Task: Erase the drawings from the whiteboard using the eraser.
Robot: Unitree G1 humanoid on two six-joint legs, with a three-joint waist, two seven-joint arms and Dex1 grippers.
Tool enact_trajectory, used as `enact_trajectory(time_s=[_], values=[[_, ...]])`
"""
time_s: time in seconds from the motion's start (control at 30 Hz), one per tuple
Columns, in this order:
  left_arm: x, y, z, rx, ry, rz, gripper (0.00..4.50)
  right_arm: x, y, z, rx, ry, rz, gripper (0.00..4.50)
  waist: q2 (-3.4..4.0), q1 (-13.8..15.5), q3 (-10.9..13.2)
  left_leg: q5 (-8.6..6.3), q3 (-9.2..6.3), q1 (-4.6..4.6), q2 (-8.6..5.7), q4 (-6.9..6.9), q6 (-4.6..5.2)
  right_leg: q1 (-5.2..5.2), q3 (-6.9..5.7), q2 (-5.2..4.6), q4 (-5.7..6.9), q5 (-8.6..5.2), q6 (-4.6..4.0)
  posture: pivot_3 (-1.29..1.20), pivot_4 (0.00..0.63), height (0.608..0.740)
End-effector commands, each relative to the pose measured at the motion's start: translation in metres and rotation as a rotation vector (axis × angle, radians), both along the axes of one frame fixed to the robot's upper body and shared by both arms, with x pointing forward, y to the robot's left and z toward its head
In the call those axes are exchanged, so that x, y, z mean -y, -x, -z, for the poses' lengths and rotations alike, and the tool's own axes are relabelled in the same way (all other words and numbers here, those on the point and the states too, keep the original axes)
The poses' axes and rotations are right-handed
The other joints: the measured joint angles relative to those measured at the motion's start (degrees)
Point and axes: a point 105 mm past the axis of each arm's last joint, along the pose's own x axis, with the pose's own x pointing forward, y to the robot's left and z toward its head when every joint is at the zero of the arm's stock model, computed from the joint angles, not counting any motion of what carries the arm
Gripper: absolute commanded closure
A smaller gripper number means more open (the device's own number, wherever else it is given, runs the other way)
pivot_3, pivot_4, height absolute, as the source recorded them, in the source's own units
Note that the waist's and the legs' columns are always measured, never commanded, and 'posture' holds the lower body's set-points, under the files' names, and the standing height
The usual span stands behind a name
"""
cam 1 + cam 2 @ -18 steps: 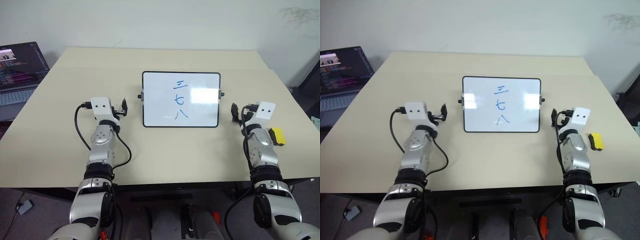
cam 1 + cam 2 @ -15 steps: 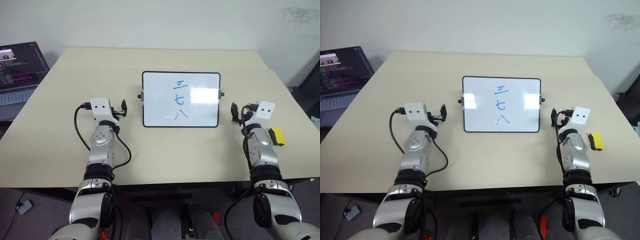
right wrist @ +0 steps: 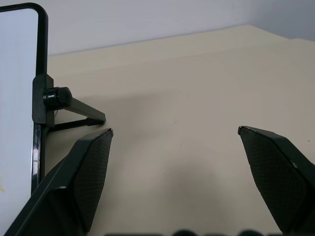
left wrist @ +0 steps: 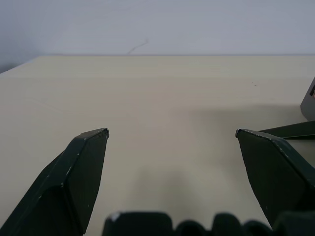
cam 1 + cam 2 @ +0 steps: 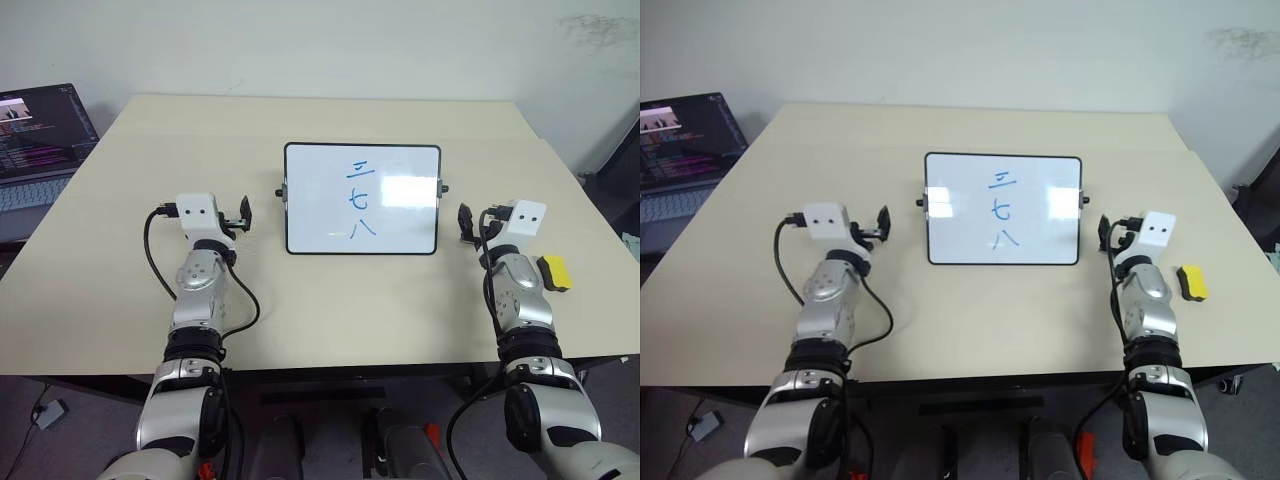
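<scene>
Right eye view shows the whiteboard [image 5: 1002,209] at the centre of the beige table [image 5: 970,290]; all positions below are given relative to this board. The drawings [image 5: 1003,210], three stacked blue marker characters, occupy the middle of its glossy white face. The board has a thin black frame with rounded corners, a small black knob on each side, and, in the right wrist view, a slim black strut behind the knob that props it up.

The eraser [image 5: 1192,282] lies flat on the table, well to the right of the board and nearer the robot than the board's lower edge, just beside the right forearm. It is a small yellow block with a darker underside. It is judged light, slightly compressible and not fragile. Recommended hold: across the two long yellow sides, dark face down, so that face meets the board.

The board is judged rigid but light, on a slender stand; wiping pressure could push it back or slide it on the smooth tabletop.

The right gripper [image 5: 1106,232] sits just right of the board's lower right corner, jaws spread wide, holding nothing. The left gripper [image 5: 881,222] sits just left of the board, jaws likewise released and empty.

A laptop [image 5: 685,150] stands far left of the board, off the table.
</scene>
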Motion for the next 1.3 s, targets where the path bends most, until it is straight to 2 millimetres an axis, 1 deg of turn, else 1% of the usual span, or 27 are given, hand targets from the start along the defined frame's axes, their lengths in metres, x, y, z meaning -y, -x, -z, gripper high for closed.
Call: enact_trajectory(time_s=[0.03,0.27,0.4,0.47,0.53,0.57,0.7,0.8,0.83,0.9,0.97,1.03,1.07,1.13,1.17,1.23,1.3], values=[[-0.005,0.000,-0.018,0.053,-0.009,-0.003,0.00,0.004,-0.001,-0.026,0.081,0.023,0.006,0.03,0.00,0.0,0.0,0.00,0.00,0.00,0.00,0.00,0.00,0.00,0.00,0.00,0.00,0.00,0.00,0.00,0.150,0.740],[-0.002,-0.003,-0.018,0.052,-0.013,0.014,0.00,0.009,0.003,-0.031,0.090,0.039,0.017,0.03,0.00,0.0,0.0,0.00,0.00,0.00,0.00,0.00,0.00,0.00,0.00,0.00,0.00,0.00,0.00,0.00,0.150,0.740],[-0.009,-0.003,-0.026,0.055,-0.041,0.048,0.00,0.012,0.006,-0.039,0.098,0.050,0.014,0.03,0.00,0.0,0.0,0.00,0.00,0.00,0.00,0.00,0.00,0.00,0.00,0.00,0.00,0.00,0.00,0.00,0.150,0.740],[-0.015,-0.003,-0.034,0.058,-0.043,0.070,0.00,0.012,0.007,-0.043,0.094,0.047,0.006,0.03,0.00,-0.1,0.0,0.00,0.00,0.00,0.01,0.00,0.00,-0.01,0.00,0.01,0.00,0.00,0.00,0.00,0.150,0.740],[-0.019,-0.002,-0.046,0.065,-0.077,0.123,0.00,0.012,0.010,-0.049,0.092,0.050,-0.008,0.03,0.00,-0.1,0.0,0.00,-0.01,0.00,0.02,-0.01,0.00,-0.02,-0.01,0.01,0.01,0.00,0.00,0.00,0.150,0.740],[-0.019,0.000,-0.050,0.057,-0.096,0.173,0.00,0.013,0.012,-0.051,0.085,0.047,-0.012,0.03,0.00,-0.1,0.0,0.00,0.00,0.00,0.02,-0.01,0.00,-0.03,0.00,0.01,0.02,0.00,-0.01,0.00,0.150,0.740],[-0.006,0.008,-0.062,0.026,-0.177,0.378,0.00,0.017,0.017,-0.057,0.038,0.060,-0.025,0.03,0.01,0.0,0.0,0.00,0.04,0.00,0.02,-0.02,-0.01,-0.04,0.02,-0.02,0.02,0.00,-0.01,0.00,0.150,0.740],[0.013,0.022,-0.081,-0.001,-0.223,0.585,0.00,0.036,0.024,-0.063,-0.032,0.078,-0.010,0.03,0.01,0.3,0.0,0.00,0.04,-0.06,0.02,-0.01,-0.01,-0.07,0.00,-0.04,0.02,0.00,-0.02,0.00,0.150,0.740],[0.023,0.028,-0.087,-0.008,-0.232,0.657,0.00,0.044,0.027,-0.064,-0.063,0.056,-0.005,0.03,0.01,0.4,0.0,0.00,0.04,-0.08,0.01,-0.02,-0.01,-0.08,0.00,-0.06,0.02,-0.01,-0.02,0.00,0.150,0.740],[0.037,0.036,-0.093,-0.027,-0.250,0.749,0.00,0.055,0.032,-0.063,-0.118,0.032,-0.002,0.03,0.02,0.4,0.0,-0.01,0.08,-0.09,0.01,-0.02,-0.01,-0.09,0.00,-0.11,0.00,-0.02,-0.04,0.00,0.150,0.740],[0.060,0.049,-0.096,-0.052,-0.278,0.885,0.00,0.074,0.039,-0.061,-0.178,0.071,0.038,0.03,0.02,0.4,0.0,-0.01,0.11,-0.08,0.00,-0.02,-0.01,-0.09,0.01,-0.14,0.00,-0.03,-0.05,0.00,0.150,0.740],[0.076,0.058,-0.096,-0.069,-0.289,0.973,0.00,0.088,0.044,-0.060,-0.211,0.091,0.068,0.03,0.02,0.4,0.0,-0.01,0.11,-0.08,0.00,-0.01,-0.01,-0.09,0.01,-0.13,-0.01,-0.04,-0.05,0.00,0.150,0.740],[0.079,0.060,-0.096,-0.074,-0.289,0.990,0.00,0.091,0.045,-0.060,-0.219,0.093,0.074,0.03,0.02,0.3,0.0,-0.01,0.11,-0.07,0.00,-0.01,-0.01,-0.10,0.01,-0.13,-0.01,-0.05,-0.05,0.00,0.150,0.740],[0.105,0.069,-0.093,-0.086,-0.296,1.105,0.00,0.109,0.054,-0.057,-0.255,0.094,0.107,0.03,0.02,0.1,0.0,-0.01,0.10,-0.06,0.00,0.00,0.00,-0.10,0.01,-0.10,-0.01,-0.05,-0.04,0.00,0.150,0.740],[0.113,0.072,-0.092,-0.089,-0.299,1.137,0.00,0.114,0.057,-0.056,-0.267,0.095,0.116,0.03,0.02,0.1,0.0,-0.01,0.10,-0.06,0.00,0.00,0.00,-0.10,0.02,-0.10,-0.01,-0.05,-0.04,0.00,0.150,0.740],[0.123,0.070,-0.087,-0.097,-0.293,1.157,0.00,0.123,0.062,-0.052,-0.292,0.083,0.138,0.03,0.02,0.1,0.0,-0.01,0.12,-0.06,-0.01,0.02,0.00,-0.10,0.05,-0.10,-0.01,-0.05,-0.04,0.00,0.150,0.740],[0.141,0.068,-0.077,-0.106,-0.281,1.197,0.00,0.135,0.069,-0.044,-0.324,0.081,0.171,0.03,0.01,0.0,0.0,0.00,0.13,-0.06,-0.02,0.05,0.01,-0.10,0.09,-0.09,-0.01,-0.05,-0.04,0.00,0.150,0.740]])
